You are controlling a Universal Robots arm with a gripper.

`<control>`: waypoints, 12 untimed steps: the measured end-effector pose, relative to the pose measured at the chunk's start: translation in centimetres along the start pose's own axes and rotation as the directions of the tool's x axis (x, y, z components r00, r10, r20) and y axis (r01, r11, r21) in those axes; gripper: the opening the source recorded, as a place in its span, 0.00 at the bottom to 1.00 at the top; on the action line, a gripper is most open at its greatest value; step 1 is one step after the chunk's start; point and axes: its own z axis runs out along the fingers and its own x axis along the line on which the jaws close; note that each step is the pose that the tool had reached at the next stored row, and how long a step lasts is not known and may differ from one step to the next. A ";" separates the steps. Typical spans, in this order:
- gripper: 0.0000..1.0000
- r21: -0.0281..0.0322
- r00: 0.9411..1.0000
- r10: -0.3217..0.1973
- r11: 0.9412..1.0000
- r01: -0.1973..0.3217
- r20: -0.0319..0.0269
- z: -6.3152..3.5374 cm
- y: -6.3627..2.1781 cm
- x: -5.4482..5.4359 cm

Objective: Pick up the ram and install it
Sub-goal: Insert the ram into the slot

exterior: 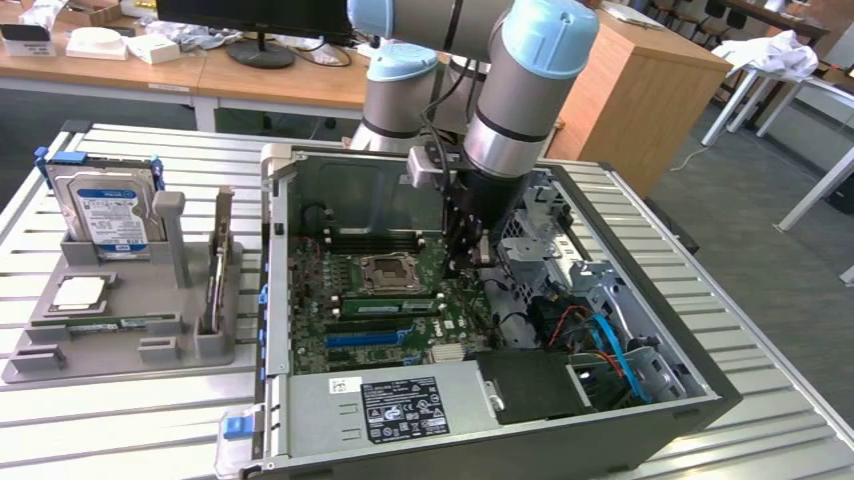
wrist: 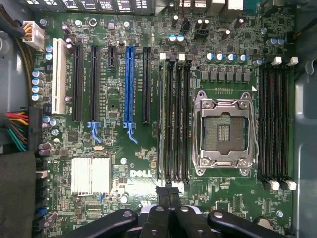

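Observation:
The ram (wrist: 161,124) is a thin green stick standing on edge in the memory slot farthest from the empty processor socket (wrist: 223,130), in the bank of slots beside it. In the exterior view the ram (exterior: 387,306) shows as a green strip on the motherboard inside the open computer case (exterior: 694,400). My gripper (wrist: 168,191) is shut, its black fingers together at one end of that slot bank with nothing visible between them. Seen from outside, the gripper (exterior: 458,268) reaches down into the case beside the socket. Whether the fingers touch the ram I cannot tell.
A grey holder (exterior: 120,340) on the slatted table at the exterior view's left carries a hard drive (exterior: 107,210), a square silver processor (exterior: 78,292) and an upright card (exterior: 218,265). The power supply (exterior: 387,405), cables and a drive cage crowd the case around the board.

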 end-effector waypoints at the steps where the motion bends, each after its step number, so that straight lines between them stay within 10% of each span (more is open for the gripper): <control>1: 0.10 0.000 1.000 0.000 1.000 0.000 0.000 0.00 0.05 0.0; 12: 0.10 0.004 1.000 0.000 1.000 0.000 0.000 0.05 2.47 0.0</control>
